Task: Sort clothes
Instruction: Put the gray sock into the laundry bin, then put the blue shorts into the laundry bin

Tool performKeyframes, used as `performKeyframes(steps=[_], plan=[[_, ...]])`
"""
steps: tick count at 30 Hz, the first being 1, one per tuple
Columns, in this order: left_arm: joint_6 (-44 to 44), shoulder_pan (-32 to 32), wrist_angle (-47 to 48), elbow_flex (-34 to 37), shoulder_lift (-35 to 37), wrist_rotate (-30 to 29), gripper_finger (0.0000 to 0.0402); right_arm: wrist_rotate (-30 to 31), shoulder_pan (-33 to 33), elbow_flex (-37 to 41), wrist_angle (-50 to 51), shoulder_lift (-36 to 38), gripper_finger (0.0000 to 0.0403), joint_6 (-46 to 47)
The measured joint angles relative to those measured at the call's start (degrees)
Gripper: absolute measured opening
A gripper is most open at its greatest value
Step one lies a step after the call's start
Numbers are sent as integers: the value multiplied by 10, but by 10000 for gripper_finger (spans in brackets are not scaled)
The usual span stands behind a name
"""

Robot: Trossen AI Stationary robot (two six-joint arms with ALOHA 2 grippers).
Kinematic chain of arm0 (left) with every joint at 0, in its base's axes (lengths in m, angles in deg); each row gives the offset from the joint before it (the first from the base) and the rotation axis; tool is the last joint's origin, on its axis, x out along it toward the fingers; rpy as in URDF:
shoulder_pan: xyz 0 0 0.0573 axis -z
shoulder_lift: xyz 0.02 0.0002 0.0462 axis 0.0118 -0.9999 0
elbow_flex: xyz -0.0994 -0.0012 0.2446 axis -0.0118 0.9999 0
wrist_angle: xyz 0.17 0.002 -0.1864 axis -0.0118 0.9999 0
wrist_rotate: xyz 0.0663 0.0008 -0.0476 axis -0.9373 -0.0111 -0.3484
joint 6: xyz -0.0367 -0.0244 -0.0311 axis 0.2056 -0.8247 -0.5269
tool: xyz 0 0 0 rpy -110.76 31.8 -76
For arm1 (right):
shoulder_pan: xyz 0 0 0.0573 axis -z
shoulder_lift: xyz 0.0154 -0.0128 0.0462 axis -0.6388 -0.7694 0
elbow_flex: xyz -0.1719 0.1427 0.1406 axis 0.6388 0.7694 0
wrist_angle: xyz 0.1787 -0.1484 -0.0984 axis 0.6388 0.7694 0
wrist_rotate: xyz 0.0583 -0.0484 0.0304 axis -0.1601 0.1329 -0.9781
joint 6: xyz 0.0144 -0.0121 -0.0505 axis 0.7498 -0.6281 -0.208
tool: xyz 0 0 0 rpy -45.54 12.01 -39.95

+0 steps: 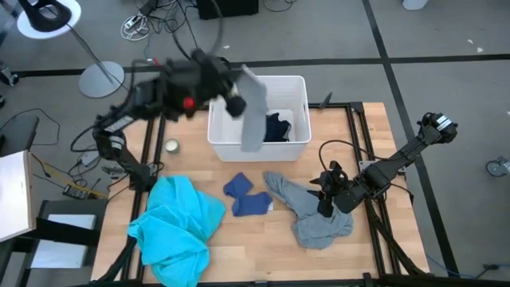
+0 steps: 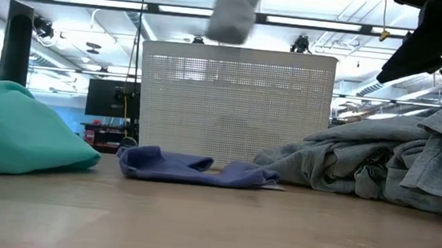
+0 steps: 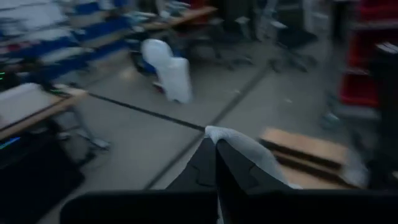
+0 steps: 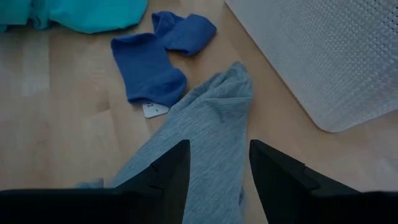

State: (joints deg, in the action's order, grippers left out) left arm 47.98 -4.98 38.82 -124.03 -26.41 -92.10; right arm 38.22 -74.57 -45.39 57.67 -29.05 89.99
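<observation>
Your left gripper (image 1: 236,102) is raised over the left part of the white bin (image 1: 296,84), its fingers pinched shut on a grey sock-like piece (image 1: 253,113) that hangs down across the bin's front wall; in the low view that piece (image 2: 236,11) dangles above the bin's top edge (image 2: 239,55). A dark navy piece (image 1: 276,127) already lies inside the bin. Your right gripper (image 1: 326,209) sits low over the grey top (image 1: 315,211) at the front right of the table (image 1: 370,135), with its fingers spread apart and the grey cloth (image 4: 205,144) showing between them; you cannot tell whether they touch it. The blue piece (image 1: 245,197) lies between the grey top and the large turquoise shirt (image 1: 178,226), just beside the top's far end and close to the shirt. The shirt is bunched at the front-left corner, reaching toward the table's front edge. You have bare wood between the bin's front wall and the clothes, and along the table's right side next to the bin. A small round object (image 1: 171,146) sits on the table left of the bin.
</observation>
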Motion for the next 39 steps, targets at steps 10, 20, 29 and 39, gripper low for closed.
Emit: performKeyframes(steps=[10,20,29,39], plan=[[-4,-99,14,-10,-2,58,4,1,2,0,1,0,166,-12],[-73,-101,178,-5,-2,57,55,-1,2,0,1,0,166,-12],[-197,-87,393,-5,-2,145,119,-1,2,0,1,0,166,-12],[-310,90,428,6,17,158,124,-6,2,0,-1,0,166,-7]])
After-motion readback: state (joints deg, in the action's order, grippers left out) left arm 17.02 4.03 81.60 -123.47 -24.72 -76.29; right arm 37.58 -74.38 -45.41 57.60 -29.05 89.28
